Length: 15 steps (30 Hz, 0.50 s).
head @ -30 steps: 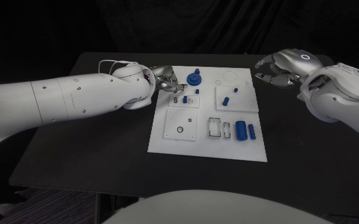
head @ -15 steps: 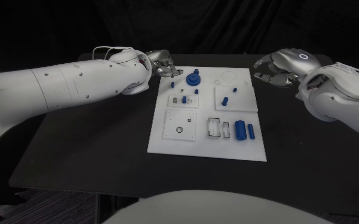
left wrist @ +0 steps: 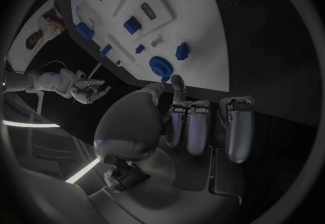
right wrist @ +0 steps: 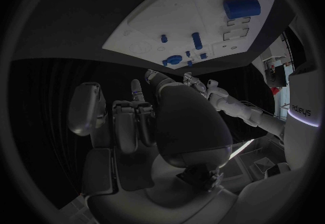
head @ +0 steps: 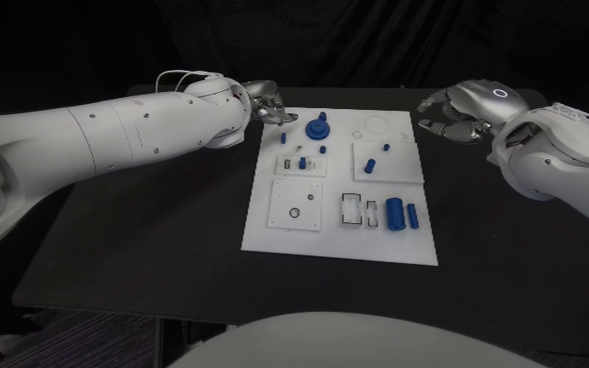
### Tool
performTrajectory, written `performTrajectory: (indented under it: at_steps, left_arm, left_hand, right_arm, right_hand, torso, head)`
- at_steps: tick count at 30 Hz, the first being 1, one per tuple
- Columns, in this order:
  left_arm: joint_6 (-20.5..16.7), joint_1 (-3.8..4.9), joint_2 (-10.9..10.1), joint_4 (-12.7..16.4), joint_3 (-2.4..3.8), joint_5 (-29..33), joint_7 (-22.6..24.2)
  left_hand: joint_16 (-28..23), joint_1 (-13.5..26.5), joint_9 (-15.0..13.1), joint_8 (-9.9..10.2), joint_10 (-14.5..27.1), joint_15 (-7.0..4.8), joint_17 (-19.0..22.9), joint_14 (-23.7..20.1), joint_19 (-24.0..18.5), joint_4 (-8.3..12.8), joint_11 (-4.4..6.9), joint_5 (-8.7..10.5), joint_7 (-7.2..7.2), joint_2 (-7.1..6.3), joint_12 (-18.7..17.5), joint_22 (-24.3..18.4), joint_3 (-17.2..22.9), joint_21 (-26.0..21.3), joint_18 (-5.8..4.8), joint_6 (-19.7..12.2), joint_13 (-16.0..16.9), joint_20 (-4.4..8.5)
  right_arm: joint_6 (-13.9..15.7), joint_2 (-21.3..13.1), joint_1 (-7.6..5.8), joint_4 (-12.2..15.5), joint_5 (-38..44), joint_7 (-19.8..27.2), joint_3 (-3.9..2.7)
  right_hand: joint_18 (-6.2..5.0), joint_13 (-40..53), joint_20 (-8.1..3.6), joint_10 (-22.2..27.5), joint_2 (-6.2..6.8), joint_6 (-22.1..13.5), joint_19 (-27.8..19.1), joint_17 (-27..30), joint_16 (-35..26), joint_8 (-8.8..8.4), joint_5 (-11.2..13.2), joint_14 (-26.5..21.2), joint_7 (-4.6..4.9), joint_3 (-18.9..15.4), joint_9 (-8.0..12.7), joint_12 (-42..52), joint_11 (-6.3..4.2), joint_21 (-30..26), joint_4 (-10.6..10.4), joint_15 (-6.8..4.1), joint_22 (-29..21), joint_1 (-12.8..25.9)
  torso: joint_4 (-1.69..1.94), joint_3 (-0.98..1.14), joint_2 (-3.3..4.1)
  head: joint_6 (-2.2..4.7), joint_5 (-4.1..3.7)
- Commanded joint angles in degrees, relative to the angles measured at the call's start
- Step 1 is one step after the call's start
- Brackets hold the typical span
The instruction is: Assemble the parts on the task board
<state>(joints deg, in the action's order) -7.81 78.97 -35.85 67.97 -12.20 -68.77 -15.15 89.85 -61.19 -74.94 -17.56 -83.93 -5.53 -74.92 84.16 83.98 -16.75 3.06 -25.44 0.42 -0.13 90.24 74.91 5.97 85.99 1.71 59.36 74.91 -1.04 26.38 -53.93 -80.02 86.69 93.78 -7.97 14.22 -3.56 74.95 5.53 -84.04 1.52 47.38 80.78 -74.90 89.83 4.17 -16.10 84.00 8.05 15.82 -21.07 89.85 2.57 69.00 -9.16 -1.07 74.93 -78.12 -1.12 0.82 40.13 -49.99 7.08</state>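
Black table (head: 147, 249) under white task board (head: 322, 233): my left hand (head: 268, 109) has withdrawn to board's 11 o'clock, fingers curled, empty; right hand (head: 457, 116) curled, idle—assy pending.

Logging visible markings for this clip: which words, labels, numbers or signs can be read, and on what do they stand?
Dark lettering on a white curved panel, right wrist view: too bent and cut off to read.
task board: printed outlines only, no words or numbers legible.
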Motion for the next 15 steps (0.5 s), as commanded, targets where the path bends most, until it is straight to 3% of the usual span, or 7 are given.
performTrajectory:
  at_steps: [1, 10, 11, 15]
  left_arm:
    - [3.34, -0.19, 0.34, -0.35, 0.04, 0.23, -1.68]
    - [4.77, -0.66, 0.73, -0.81, 0.04, 0.23, -2.54]
    - [4.85, -0.71, 0.73, -0.83, 0.04, 0.23, -2.62]
    - [5.11, -0.87, 0.7, -0.88, 0.04, 0.23, -2.91]
  left_hand:
    - [0.15, 0.62, -1.6, -0.4, -6.07, -0.32, -15.08, 5.84, 2.57, -0.13, 0.29, -0.01, -0.03, 0.09, -0.24, 11.64, -0.12, -0.18, -0.29, -0.05, 15.09, 0.34]
    - [0.15, 1.8, -1.59, -0.71, -6.07, -0.24, -15.08, 5.84, 2.51, -0.14, 0.21, 0.0, 0.05, 0.23, -0.24, 11.62, -0.35, -0.26, -0.27, -0.25, 15.09, 0.29]
    - [0.15, 2.01, -1.59, -0.78, -6.07, -0.24, -15.08, 5.84, 2.52, -0.13, 0.2, 0.0, 0.05, 0.26, -0.24, 11.64, -0.39, -0.25, -0.28, -0.25, 15.09, 0.28]
    - [0.15, 2.48, -1.6, -0.96, -6.07, -0.22, -15.08, 5.84, 2.52, -0.14, 0.19, 0.0, 0.05, 0.3, -0.24, 11.65, -0.49, -0.26, -0.28, -0.23, 15.09, 0.26]
  right_arm:
    - [0.75, -0.14, 0.08, 0.11, 0.16, -0.6, -0.04]
    - [0.57, -0.14, 0.08, 0.2, 0.16, -0.62, -0.04]
    - [0.55, -0.13, 0.08, 0.2, 0.16, -0.62, -0.04]
    - [0.45, -0.11, 0.08, 0.17, 0.16, -0.65, -0.04]
  right_hand:
    - [-0.84, 15.05, -0.19, -5.96, -0.13, 0.46, -0.27, -15.1, 0.17, -0.25, -0.19, 6.0, -0.03, 0.35, 0.05, 0.15, 0.22, 0.07, 0.07, 0.21, 9.15, -0.42]
    - [-0.84, 15.05, -0.2, -5.96, -0.13, 0.55, -0.24, -15.1, 0.17, -0.25, -0.19, 6.0, -0.04, 0.4, 0.12, 0.15, 0.21, 0.06, 0.15, 0.19, 9.16, -0.43]
    - [-0.84, 15.05, -0.2, -5.96, -0.13, 0.55, -0.24, -15.1, 0.17, -0.25, -0.19, 6.0, -0.04, 0.4, 0.12, 0.15, 0.21, 0.06, 0.15, 0.19, 9.16, -0.43]
    - [-0.84, 15.05, -0.2, -5.96, -0.13, 0.55, -0.24, -15.1, 0.17, -0.25, -0.19, 6.0, -0.04, 0.4, 0.12, 0.15, 0.21, 0.06, 0.15, 0.19, 9.16, -0.43]
  torso:
    - [0.14, -0.12, -0.07]
    - [0.18, -0.24, 0.02]
    - [0.11, -0.13, -0.04]
    - [0.15, -0.11, -0.08]
  head:
    - [-0.01, -0.26]
    - [-0.01, -0.31]
    - [-0.01, -0.24]
    - [-0.01, -0.26]
